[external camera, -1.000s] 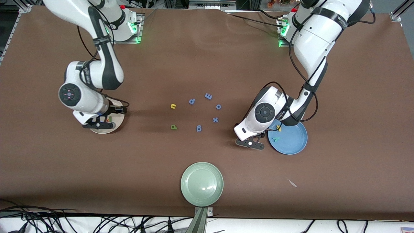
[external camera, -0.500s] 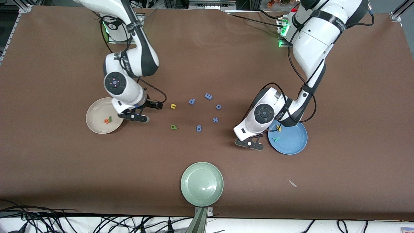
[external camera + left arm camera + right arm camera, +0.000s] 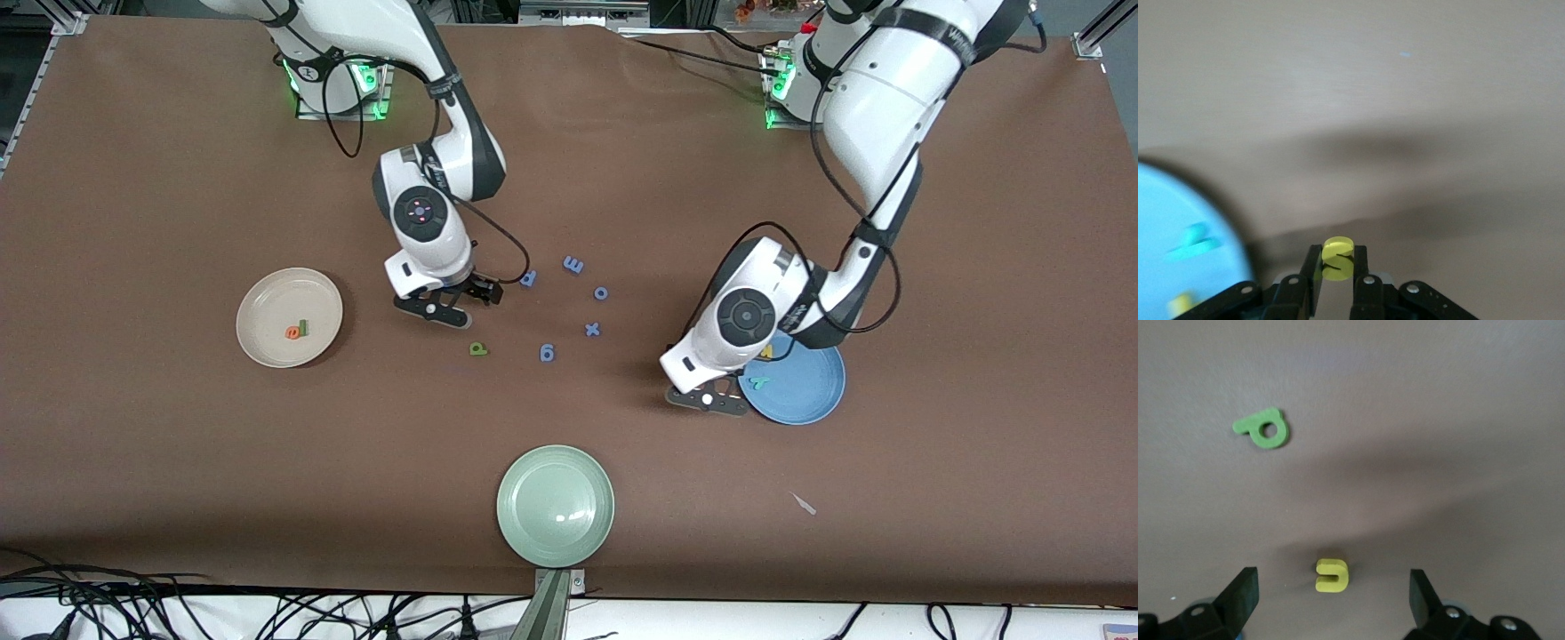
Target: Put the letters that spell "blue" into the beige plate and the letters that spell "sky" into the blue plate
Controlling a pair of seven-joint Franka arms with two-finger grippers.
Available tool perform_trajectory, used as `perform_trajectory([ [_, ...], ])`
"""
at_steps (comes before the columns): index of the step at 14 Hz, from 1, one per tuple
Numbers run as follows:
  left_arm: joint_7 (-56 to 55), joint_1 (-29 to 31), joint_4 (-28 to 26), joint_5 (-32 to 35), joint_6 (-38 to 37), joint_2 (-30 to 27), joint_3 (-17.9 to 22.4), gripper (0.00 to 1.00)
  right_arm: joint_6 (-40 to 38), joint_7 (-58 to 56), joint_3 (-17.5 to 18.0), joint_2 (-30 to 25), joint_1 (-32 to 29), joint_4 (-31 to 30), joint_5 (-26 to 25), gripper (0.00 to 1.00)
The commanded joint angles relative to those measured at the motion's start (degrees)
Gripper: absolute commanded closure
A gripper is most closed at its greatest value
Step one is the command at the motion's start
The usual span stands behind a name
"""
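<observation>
Yellow foam u (image 3: 1332, 575) lies between the right hand's (image 3: 1331, 600) wide-open fingers: descend straight, then close. Left hand (image 3: 1337, 267) pinches the yellow foam s (image 3: 1337, 257) beside the round blue plate (image 3: 1178, 220).

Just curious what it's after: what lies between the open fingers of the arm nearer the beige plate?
The yellow u lies on the table between the right gripper's open fingers, untouched. The right wrist view shows it.
</observation>
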Motion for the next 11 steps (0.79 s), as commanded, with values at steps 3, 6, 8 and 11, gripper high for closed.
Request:
perform_trajectory([
  [3,16.3,8.4,-1.6,0.4,-6.9,-5.1,-0.1,1.00,0.5,0.3,0.7,0.9,0.2,-0.5,3.1,0.00],
  [6,21.7,11.3,-4.1,0.5,-6.2,-4.7,0.0,0.81,1.5,0.2,1.0,1.7,0.1,-0.5,3.2,0.01],
  [8,21.8,11.9,-4.2,0.5,-6.4,-5.0,0.1,0.19,1.7,-0.1,1.0,1.7,0.1,-0.5,3.2,0.13],
  [11,21.6,11.8,-3.2,0.5,-11.2,-8.6,-0.1,0.00,1.8,-0.2,1.1,2.0,0.1,-0.5,3.2,0.26],
])
